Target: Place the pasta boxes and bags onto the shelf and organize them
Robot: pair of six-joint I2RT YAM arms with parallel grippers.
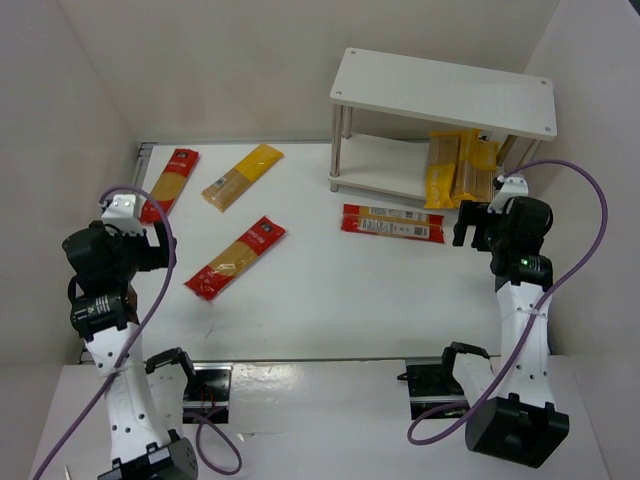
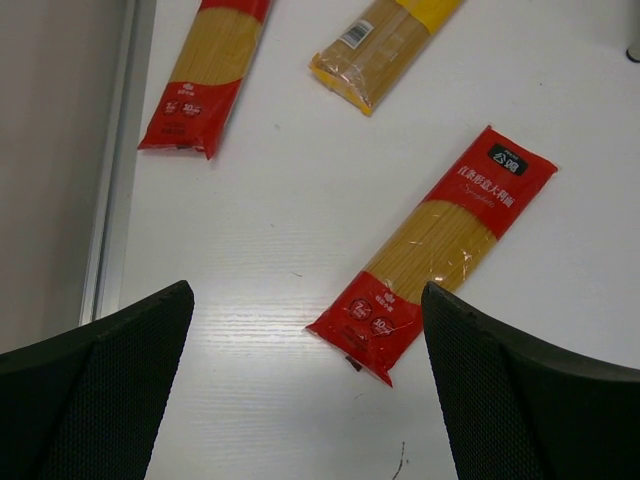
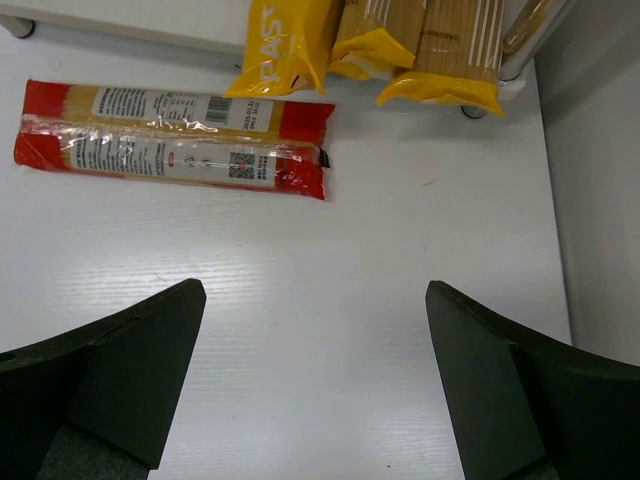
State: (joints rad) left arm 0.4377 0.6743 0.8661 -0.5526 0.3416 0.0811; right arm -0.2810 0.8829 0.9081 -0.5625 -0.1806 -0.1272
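Both claws released, jaws wide, nothing held. Left claw hovers over the white worktop, near a red clear-window spaghetti pack. Another red pack and a yellow-orange pack lie beyond it. Right claw is over bare worktop, near a red labelled spaghetti pack lying just in front of the white two-tier wooden shelf. Yellow spaghetti packs sit on the shelf's lower tier at the right end, overhanging the front edge.

Red packs, yellow bags, white shelf

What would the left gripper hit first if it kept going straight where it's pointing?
The left gripper would likely meet the near end of the red spaghetti pack between its open fingers, or bare table beside it; depth is unclear.
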